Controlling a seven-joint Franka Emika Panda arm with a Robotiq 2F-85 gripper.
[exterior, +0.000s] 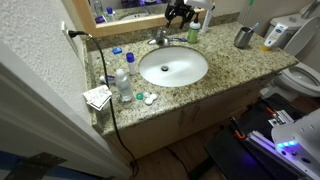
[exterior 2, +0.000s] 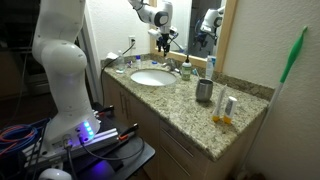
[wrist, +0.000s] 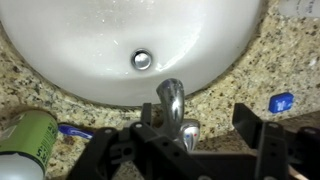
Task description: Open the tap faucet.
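Bathroom sink, mid-task: a Franka arm's gripper (exterior: 178, 15) hangs over the back edge of a speckled granite bench (exterior: 228, 66), just above the tap faucet (wrist: 172, 102). The faucet stands behind the white oval basin (wrist: 80, 45), its chrome spout curving toward the drain (wrist: 142, 60). In the wrist view the black fingers (wrist: 262, 135) are spread wide, one on each side of the spout, apparently clear of the metal, though blur leaves that uncertain. A green bottle (wrist: 24, 140) sits nearby; a grey metal cup (exterior 2: 204, 90) stands well apart along the bench
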